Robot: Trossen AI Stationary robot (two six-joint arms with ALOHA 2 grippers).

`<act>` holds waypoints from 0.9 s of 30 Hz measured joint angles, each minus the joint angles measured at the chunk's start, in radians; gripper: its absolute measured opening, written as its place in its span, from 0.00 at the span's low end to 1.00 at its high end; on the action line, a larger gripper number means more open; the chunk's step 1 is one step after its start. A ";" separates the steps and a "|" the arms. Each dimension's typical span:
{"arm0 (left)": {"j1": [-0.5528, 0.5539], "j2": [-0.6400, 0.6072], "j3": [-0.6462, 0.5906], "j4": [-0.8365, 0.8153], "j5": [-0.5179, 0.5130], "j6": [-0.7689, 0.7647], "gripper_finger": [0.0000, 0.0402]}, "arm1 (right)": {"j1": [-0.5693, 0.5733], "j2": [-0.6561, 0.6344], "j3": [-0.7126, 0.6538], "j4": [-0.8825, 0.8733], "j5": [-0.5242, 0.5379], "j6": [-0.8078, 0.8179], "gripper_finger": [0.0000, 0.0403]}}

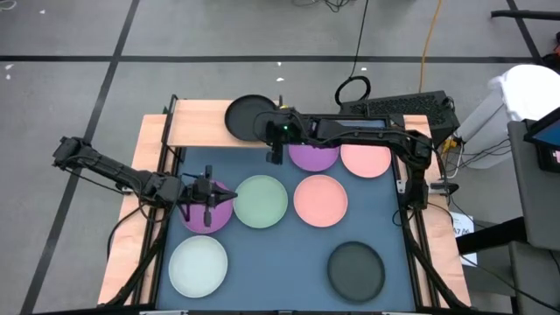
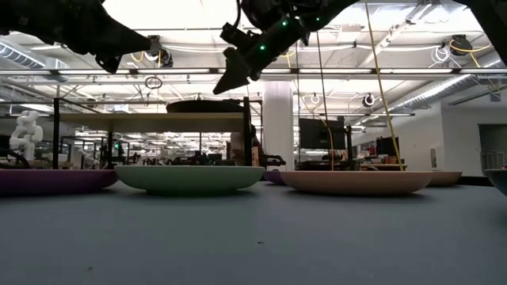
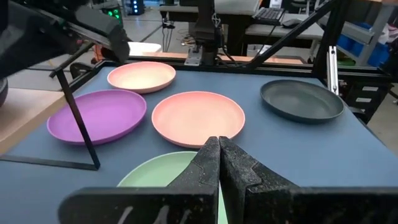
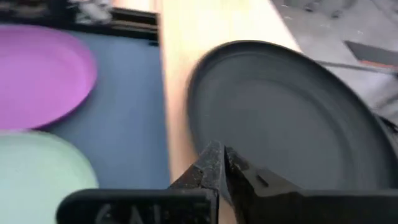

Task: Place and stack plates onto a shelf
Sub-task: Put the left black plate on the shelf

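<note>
A large open hall with ceiling lights and desks stretches behind the blue-grey counter (image 1: 385, 223), which sits inside a black frame with wooden side rails. At the far edge stands the shelf (image 1: 197, 122), a light-wood board on thin black legs. One black plate (image 1: 248, 116) rests on its right half, holding nothing; the right wrist view shows this plate (image 4: 292, 118) lying flat on the wood, with its near rim at the board's edge.

The right gripper (image 1: 276, 154) hangs just beside that plate, over the shelf's front edge, and its fingers (image 4: 214, 165) are pressed together, holding nothing. In the low view it (image 2: 226, 81) is raised above the shelf level.

Seven plates lie on the counter, all empty. A purple plate (image 1: 313, 156) and a pink plate (image 1: 366, 159) sit in the far row, partly under the right arm. In the middle row are a second purple plate (image 1: 214, 210), the pale green plate (image 1: 261, 200) and a second pink plate (image 1: 320, 199). Nearest the front are the whitish plate (image 1: 199, 266) and the other black plate (image 1: 356, 267).

The left gripper (image 1: 206, 203) is over the left purple plate, its fingers (image 3: 214, 158) closed on nothing.
</note>
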 joint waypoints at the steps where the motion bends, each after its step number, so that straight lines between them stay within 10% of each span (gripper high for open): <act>1: 0.000 0.000 0.000 0.000 0.000 -0.001 0.00 | 0.000 0.000 0.000 -0.002 -0.001 -0.018 0.04; 12: 0.000 0.000 0.000 0.001 0.001 -0.001 0.00 | -0.025 0.004 0.000 -0.037 -0.024 -0.152 0.32; 27: 0.000 0.000 0.000 0.001 0.002 0.005 0.00 | -0.037 0.013 0.000 -0.080 -0.097 -0.210 0.19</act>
